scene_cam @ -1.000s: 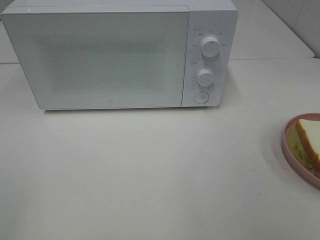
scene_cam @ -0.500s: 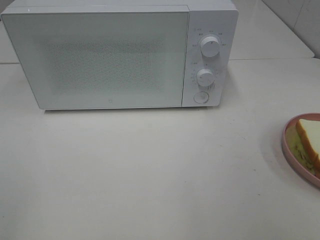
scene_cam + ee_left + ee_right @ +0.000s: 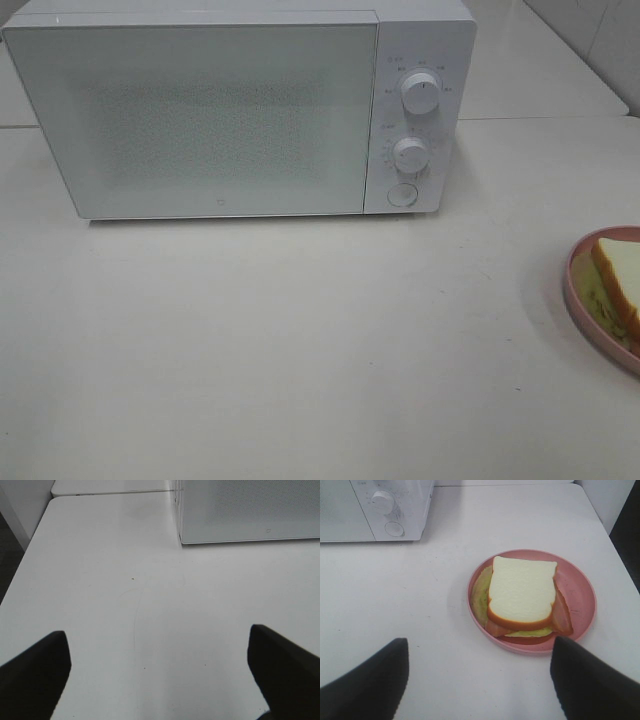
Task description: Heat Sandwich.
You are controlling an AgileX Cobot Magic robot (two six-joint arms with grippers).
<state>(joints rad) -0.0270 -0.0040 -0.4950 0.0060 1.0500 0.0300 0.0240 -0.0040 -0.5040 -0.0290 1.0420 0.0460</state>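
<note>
White filled most of the high view: a microwave (image 3: 240, 110) stood at the twelve o'clock side of a pale table (image 3: 300, 350), its door closed and two dials (image 3: 421, 92) stacked above a round button at its right end. At three o'clock, cut by the frame edge, sat a pink plate (image 3: 575, 290) carrying the sandwich (image 3: 620, 275), well apart from the microwave. From the right wrist camera the sandwich (image 3: 522, 595) showed pale bread with a tan crust, with orange and green filling poking out, lying inside the plate (image 3: 577, 587). The right gripper (image 3: 479, 680) hung near the plate, its jaws spread wide with nothing between them. The left gripper (image 3: 159, 665) hovered over bare table near the microwave's corner, jaws likewise wide apart and holding nothing.
</note>
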